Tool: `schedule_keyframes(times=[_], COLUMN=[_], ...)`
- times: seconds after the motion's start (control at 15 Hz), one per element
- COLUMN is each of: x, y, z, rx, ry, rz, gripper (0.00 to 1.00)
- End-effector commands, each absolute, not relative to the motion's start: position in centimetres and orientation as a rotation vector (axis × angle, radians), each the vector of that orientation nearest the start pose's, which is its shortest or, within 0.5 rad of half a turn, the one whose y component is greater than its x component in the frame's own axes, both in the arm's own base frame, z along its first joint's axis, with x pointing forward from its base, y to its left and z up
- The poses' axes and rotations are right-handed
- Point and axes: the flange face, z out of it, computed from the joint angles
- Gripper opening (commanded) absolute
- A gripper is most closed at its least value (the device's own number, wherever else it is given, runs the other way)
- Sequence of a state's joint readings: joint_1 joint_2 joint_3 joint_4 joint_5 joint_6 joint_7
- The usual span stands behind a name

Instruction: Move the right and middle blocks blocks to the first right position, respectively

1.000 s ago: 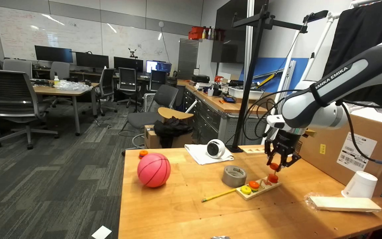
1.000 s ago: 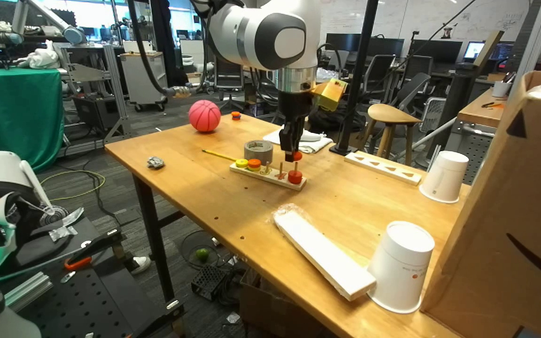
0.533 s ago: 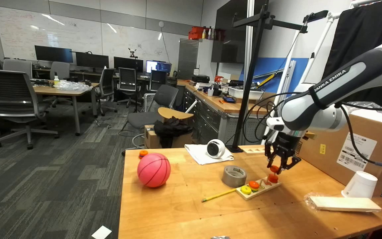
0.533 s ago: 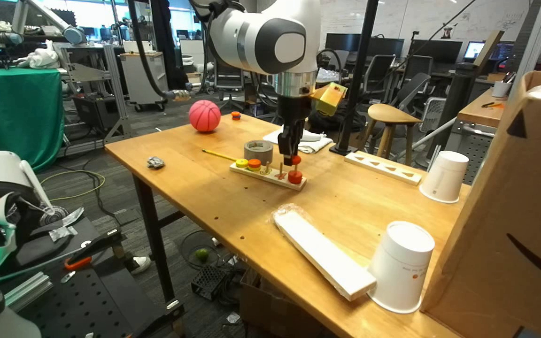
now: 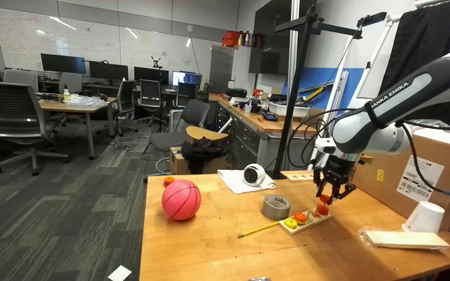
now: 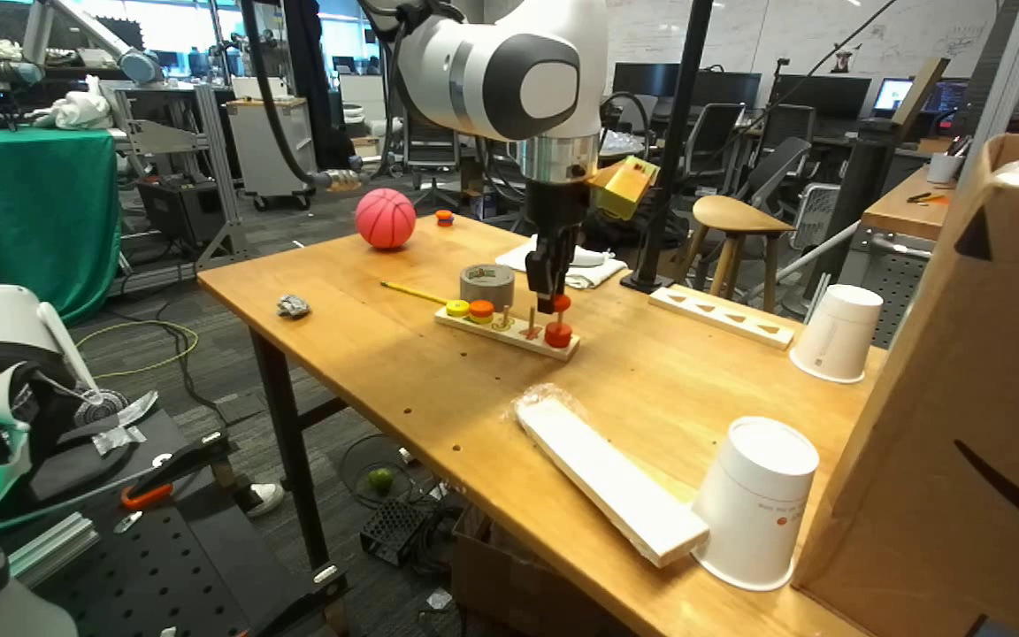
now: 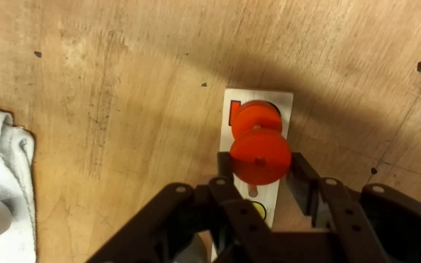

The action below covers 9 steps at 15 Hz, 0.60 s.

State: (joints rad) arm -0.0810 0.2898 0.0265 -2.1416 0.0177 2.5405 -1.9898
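The claw [image 7: 261,163] grips a red disc [image 7: 256,148] above another red disc [image 7: 251,116] on the pegboard [image 7: 249,94].

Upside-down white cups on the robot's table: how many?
2, in an exterior view: near cup beside the plank, far cup beside the triangle board. The box may hide more.

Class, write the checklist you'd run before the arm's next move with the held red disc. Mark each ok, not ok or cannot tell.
1. Held red disc gripped between the jaws: ok.
2. End peg rising above lower red disc: ok.
3. Disc's hole lined up with that peg: cannot tell, tip hidden.
4. Held red disc seated on the lower red disc: not ok, a gap shows.
5. Board flat on the table: ok.
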Motion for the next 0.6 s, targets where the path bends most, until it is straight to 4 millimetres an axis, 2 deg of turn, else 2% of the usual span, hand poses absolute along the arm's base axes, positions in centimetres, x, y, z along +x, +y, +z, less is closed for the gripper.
schedule_keyframes(times=[0.0,0.53], x=[58.24,58.03], y=[-3.80,-3.98], z=[28.27,27.96], rx=[1.753,1.773], ry=[2.481,2.480], rz=[0.090,0.086], gripper=[0.24,0.24])
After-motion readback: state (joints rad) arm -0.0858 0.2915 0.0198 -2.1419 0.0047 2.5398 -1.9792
